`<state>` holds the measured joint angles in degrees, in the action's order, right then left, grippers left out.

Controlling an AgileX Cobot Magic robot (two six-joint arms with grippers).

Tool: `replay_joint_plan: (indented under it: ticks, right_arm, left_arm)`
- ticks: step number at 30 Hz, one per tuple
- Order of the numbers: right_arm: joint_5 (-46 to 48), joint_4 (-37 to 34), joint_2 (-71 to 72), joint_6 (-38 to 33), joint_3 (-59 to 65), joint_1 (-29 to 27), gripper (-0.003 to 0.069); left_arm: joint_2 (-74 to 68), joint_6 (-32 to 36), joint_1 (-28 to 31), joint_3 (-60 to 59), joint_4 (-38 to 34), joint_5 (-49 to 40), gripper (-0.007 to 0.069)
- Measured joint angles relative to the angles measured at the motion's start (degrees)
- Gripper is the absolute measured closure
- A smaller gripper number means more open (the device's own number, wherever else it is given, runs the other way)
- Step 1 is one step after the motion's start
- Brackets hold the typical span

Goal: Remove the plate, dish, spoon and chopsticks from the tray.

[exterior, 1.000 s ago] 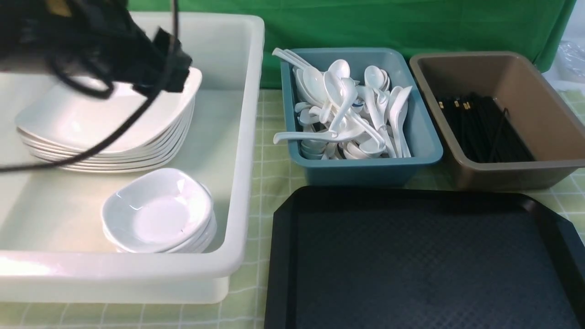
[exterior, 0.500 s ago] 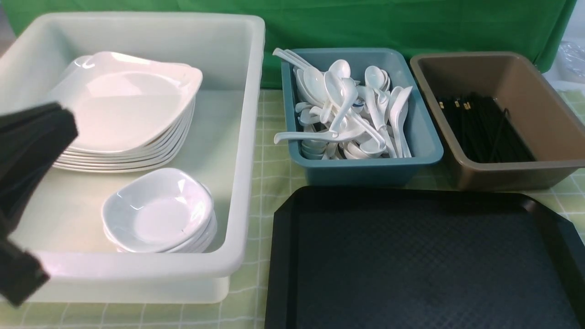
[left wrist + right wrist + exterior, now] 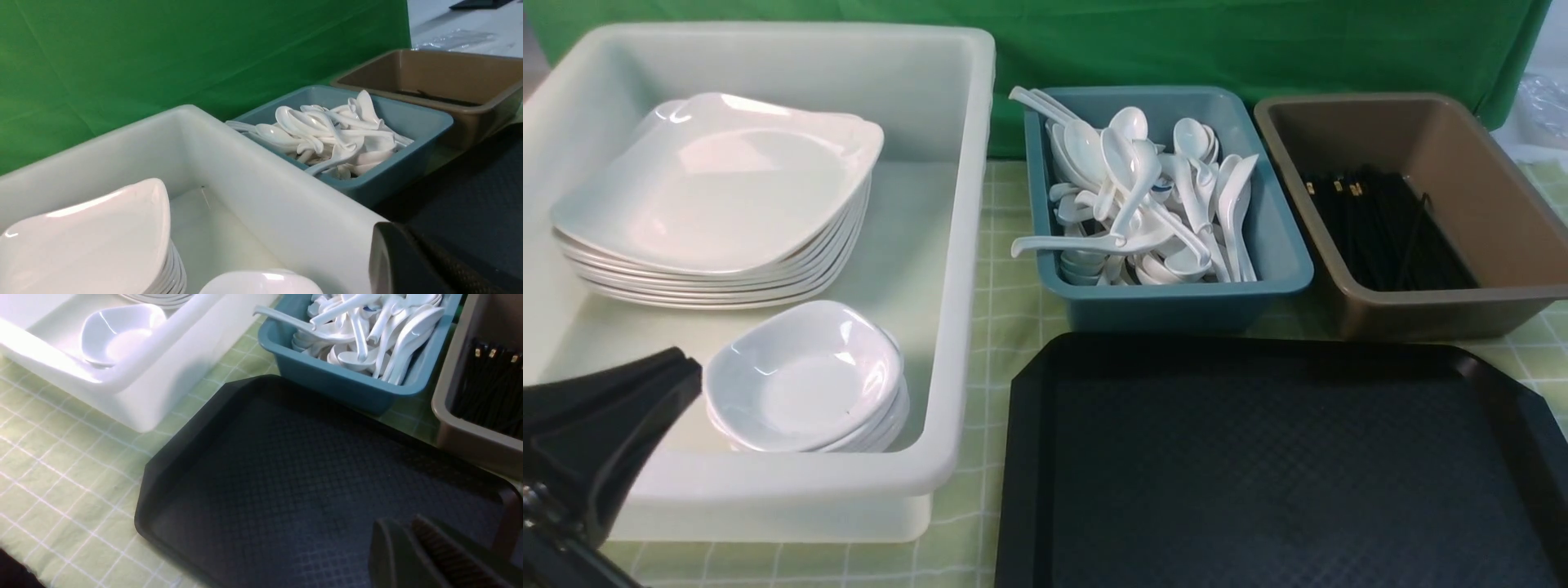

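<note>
The black tray (image 3: 1258, 457) lies at the front right with nothing on it. A large white plate (image 3: 719, 188) tops a stack in the white tub (image 3: 964, 245). In front of that stack a small dish (image 3: 805, 376) tops a lower stack. White spoons (image 3: 1152, 196) are piled in the blue bin, and black chopsticks (image 3: 1380, 229) lie in the brown tub. My left gripper (image 3: 678, 371) is shut and holds nothing, high above the white tub's front left, just left of the dishes. The right gripper (image 3: 457, 526) hovers over the tray (image 3: 286, 477), fingers slightly apart and bare; the front view does not show it.
The blue bin (image 3: 1176, 290) and brown tub (image 3: 1462, 131) stand side by side behind the tray. A green checked cloth (image 3: 1005, 327) covers the table, and a green backdrop (image 3: 1176, 41) hangs at the back. The white tub's wall (image 3: 265, 196) is below my left fingers (image 3: 392, 261).
My left arm pulled back from above the plate stack toward the front left corner, and its gripper closed. The plates are now in full view.
</note>
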<state>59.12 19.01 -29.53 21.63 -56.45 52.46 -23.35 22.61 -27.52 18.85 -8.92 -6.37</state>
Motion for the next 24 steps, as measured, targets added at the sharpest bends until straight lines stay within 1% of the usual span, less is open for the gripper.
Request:
replay_joint_plan:
  ticks: [3,4,5,6,7,8,9,10,11,12,13,14,15,17,18,19,20,22,24]
  right_arm:
    - [-0.1,-1.1,0.1,-0.1,0.0,-6.0,0.0552]
    - [-0.1,-1.4,0.2,-0.2,0.0,-7.1,0.0552]
    - [-0.4,-3.9,0.9,-2.5,0.2,-13.7,0.0578]
    - [-1.1,-5.1,1.6,-3.8,0.7,-16.6,0.0594]
    - [-2.9,-7.0,2.8,-6.8,1.9,-20.3,0.0615]
    - [-2.9,-7.3,3.2,-7.5,2.2,-20.3,0.0619]
    - [-7.3,-10.0,6.0,-12.7,5.3,-26.7,0.0635]
    - [-11.8,-12.1,7.9,-17.2,9.1,-31.4,0.0641]
    - [-12.6,-12.4,8.3,-18.0,9.7,-32.2,0.0641]
    - [-18.4,-14.6,11.1,-22.5,15.2,-37.3,0.0642]
    - [-21.8,-15.7,13.0,-25.0,18.6,-40.5,0.0643]
    - [-24.8,-17.1,14.6,-26.4,23.0,-42.1,0.0643]
    - [-29.5,-19.0,16.9,-27.7,28.4,-44.9,0.0643]
    - [-35.8,-20.6,21.1,-28.1,38.2,-47.0,0.0643]
    - [-35.8,-20.7,21.5,-28.1,38.2,-47.0,0.0643]
    - [-40.1,-21.0,24.2,-27.1,44.6,-47.2,0.0643]
    - [-42.4,-21.0,25.8,-26.4,48.1,-47.2,0.0643]
    - [-45.7,-21.1,27.9,-25.3,53.3,-47.2,0.0643]
    - [-46.8,-21.1,29.1,-24.5,56.0,-47.2,0.0643]
  left_arm:
    - [0.0,0.0,0.0,-1.4,0.0,0.0,0.0615]
    - [0.0,0.0,0.0,-1.7,0.2,0.0,0.0615]
    - [0.0,0.0,0.0,-2.8,0.2,0.0,0.0615]
    - [0.0,0.0,0.0,-3.0,0.2,-0.1,0.0615]
    - [0.0,0.0,0.0,-3.5,0.3,-0.3,0.0615]
    - [0.0,0.0,0.0,-3.5,0.3,-0.3,0.0615]
    - [0.0,0.0,0.0,-3.7,0.3,-0.4,0.0615]
    - [0.0,0.0,0.0,-3.8,0.3,-0.6,0.0615]
    - [0.0,0.0,0.0,-3.8,0.3,-0.6,0.0615]
    - [0.0,0.0,0.0,-3.8,0.4,-0.7,0.0615]
    - [0.0,0.0,0.0,-3.8,0.7,-0.7,0.0615]
    - [0.0,0.0,0.0,-3.8,1.0,-0.7,0.0615]
    - [0.0,0.0,0.0,-3.8,1.1,-0.7,0.0615]
    - [0.0,0.0,0.0,-3.8,1.4,-0.7,0.0615]
    - [0.0,0.0,0.0,-3.8,1.5,-0.7,0.0615]
    - [0.0,0.0,0.0,-3.8,1.5,-0.7,0.0615]
    - [0.0,0.0,0.0,-3.8,1.5,-0.7,0.0615]
    - [0.0,0.0,0.0,-3.8,1.5,-0.7,0.0615]
    - [0.0,0.0,0.0,-3.8,1.5,-0.7,0.0615]
